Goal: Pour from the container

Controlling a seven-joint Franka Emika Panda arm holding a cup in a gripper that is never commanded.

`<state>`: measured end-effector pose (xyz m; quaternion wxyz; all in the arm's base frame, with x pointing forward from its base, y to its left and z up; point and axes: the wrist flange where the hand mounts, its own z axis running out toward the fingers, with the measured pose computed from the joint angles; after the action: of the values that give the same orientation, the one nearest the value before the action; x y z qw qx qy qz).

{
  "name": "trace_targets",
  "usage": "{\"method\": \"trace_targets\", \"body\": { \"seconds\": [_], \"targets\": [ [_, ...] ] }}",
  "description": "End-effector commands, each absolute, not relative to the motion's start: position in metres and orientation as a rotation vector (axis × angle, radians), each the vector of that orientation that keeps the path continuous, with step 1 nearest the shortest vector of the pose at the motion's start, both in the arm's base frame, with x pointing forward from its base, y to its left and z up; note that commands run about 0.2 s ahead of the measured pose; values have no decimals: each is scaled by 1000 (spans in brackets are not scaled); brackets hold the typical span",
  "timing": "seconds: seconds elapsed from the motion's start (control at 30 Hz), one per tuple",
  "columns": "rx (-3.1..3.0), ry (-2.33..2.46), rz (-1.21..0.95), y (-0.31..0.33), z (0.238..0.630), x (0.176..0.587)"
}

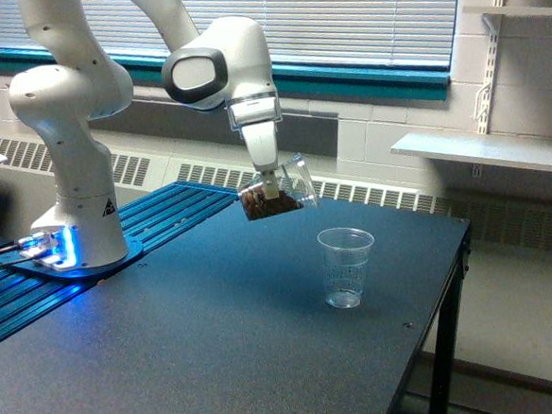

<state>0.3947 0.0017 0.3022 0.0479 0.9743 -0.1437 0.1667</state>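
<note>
Gripping tilted container (277, 194), gripper (269, 183), plastic cup (346, 267) markings unreadable

Beaker tilted in the air, plastic cup waiting on the table.

The white arm (219, 64) reaches out from its base (74, 231) at the exterior view's left, and the gripper (269, 181) is clamped on the container (277, 193), a clear beaker held above the dark table (202, 364). The beaker is tilted, mouth angled up toward the exterior view's right, with dark brown material sitting in its lower end. The clear plastic cup (346, 267) stands upright on the table, lower down and off to the exterior view's right of the beaker, not touching it. Behind, window blinds (367, 11) run above a teal sill, and a shelf (485, 150) juts from the block wall.
</note>
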Motion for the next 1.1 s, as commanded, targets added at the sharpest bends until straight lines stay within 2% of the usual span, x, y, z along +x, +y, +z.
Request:
{"method": "trace_targets", "body": {
  "seconds": [0.03,1.1],
  "targets": [
    [2948,-485,517,4,306,407],
    [2825,-449,432,12,296,447]
  ]
}}
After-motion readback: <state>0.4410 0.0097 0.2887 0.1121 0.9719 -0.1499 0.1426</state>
